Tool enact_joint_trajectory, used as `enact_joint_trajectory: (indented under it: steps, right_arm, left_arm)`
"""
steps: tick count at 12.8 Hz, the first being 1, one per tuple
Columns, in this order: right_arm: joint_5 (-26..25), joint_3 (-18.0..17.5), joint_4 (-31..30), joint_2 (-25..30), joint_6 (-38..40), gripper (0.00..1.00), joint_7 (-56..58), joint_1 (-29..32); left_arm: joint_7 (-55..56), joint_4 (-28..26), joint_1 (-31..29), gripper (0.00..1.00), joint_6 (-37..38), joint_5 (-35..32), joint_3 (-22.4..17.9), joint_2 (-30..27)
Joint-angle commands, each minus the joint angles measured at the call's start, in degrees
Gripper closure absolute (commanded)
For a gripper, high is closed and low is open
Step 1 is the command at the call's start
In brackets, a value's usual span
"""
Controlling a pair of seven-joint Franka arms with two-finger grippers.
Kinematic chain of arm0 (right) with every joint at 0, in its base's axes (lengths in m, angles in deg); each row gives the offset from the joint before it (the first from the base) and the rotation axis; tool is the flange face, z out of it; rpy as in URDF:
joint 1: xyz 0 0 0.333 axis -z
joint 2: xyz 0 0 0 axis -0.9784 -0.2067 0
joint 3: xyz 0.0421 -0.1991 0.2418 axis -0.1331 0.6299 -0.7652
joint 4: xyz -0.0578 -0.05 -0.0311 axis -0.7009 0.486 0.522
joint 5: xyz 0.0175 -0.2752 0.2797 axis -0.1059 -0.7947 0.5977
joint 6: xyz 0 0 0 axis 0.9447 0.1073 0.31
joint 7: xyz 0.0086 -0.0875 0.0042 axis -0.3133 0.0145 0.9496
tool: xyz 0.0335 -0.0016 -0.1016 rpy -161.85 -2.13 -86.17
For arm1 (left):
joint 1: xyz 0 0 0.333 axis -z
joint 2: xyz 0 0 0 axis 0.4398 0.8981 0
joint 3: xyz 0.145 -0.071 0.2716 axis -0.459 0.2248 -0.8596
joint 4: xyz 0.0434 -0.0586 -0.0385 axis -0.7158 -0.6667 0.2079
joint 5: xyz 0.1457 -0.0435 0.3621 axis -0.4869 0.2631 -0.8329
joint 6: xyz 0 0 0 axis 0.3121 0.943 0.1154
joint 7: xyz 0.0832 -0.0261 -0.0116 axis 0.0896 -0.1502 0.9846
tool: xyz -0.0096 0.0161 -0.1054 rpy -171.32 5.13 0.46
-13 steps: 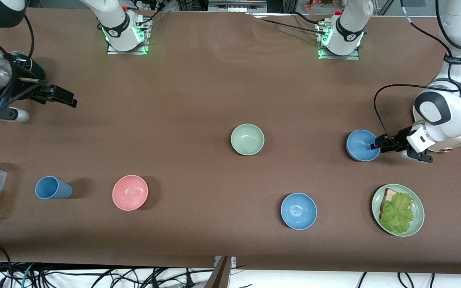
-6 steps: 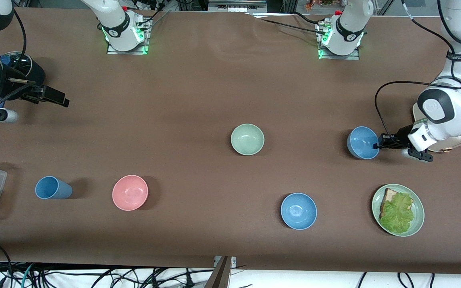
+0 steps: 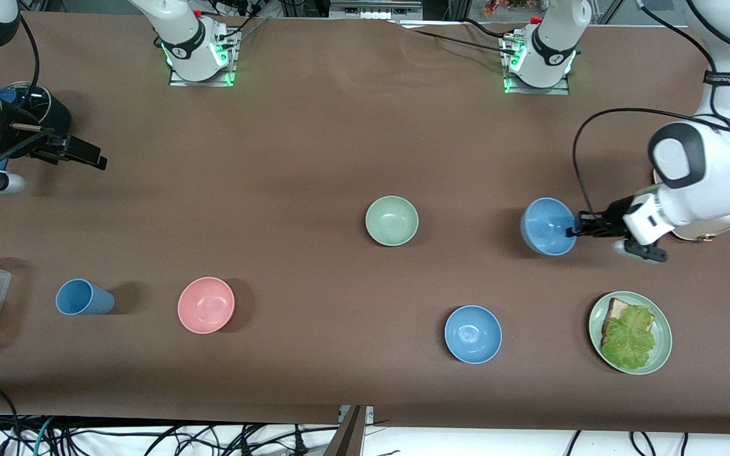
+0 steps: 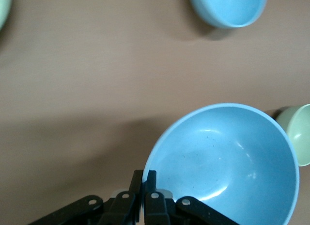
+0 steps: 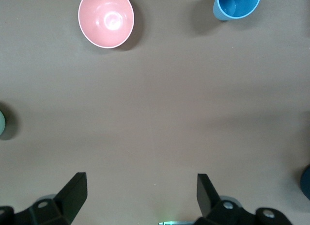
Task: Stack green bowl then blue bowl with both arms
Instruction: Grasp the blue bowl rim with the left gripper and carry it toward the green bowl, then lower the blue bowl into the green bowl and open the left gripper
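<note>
Green bowl: I see the green bowl upright on the desk, near its middle, with nothing in it and nothing touching it.
Blue bowl: the blue bowl is toward the left arm's end from the green bowl, level with it, tilted and held by its rim; in my left wrist view its shadow lies apart from it, so it looks lifted.
Left claw: my left claw is clamped tight on the blue bowl's rim, one finger inside and one outside.
Right claw: my right claw waits with its fingers spread wide and holding nothing, over bare desk well toward the right arm's end from the green bowl.
Second blue bowl: the second blue bowl sits nearer the front camera than the green bowl, toward the left arm's end.
Pink bowl: the pink bowl is nearer the camera than the green bowl, toward the right arm's end.
Cup: the cup stands upright past the pink bowl, farther from the green bowl.
Plate: the plate with bread and lettuce sits nearer the camera than the green bowl, farthest toward the left arm's end.
</note>
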Motion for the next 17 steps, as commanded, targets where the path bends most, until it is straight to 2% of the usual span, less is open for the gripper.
enact_joint_trajectory:
  steps: [1,6,10,14,17]
  right_arm:
    - [-0.5,-0.5,3.0,-1.0,1.0,0.00,0.9,0.9]
    - [-0.6,-0.2,4.3,-1.0,0.7,0.00,0.7,0.9]
    - [-1.1,-0.3,4.3,-1.0,1.0,0.00,0.7,0.8]
    - [-0.8,-0.5,4.2,-1.1,1.0,0.00,0.6,0.7]
    - [-0.7,-0.5,4.2,-1.1,1.0,0.00,0.6,0.8]
  left_arm:
    - [12.9,2.4,6.1,1.00,0.7,-4.2,2.0,-0.9]
    - [27.9,4.0,19.8,1.00,-3.6,-4.4,2.4,1.7]
    - [40.8,4.1,28.3,1.00,-10.8,-9.0,2.4,5.4]
    - [47.1,3.9,32.1,1.00,-14.6,-11.7,2.4,7.7]
    - [47.2,3.8,32.3,1.00,-15.1,-11.7,2.3,8.6]
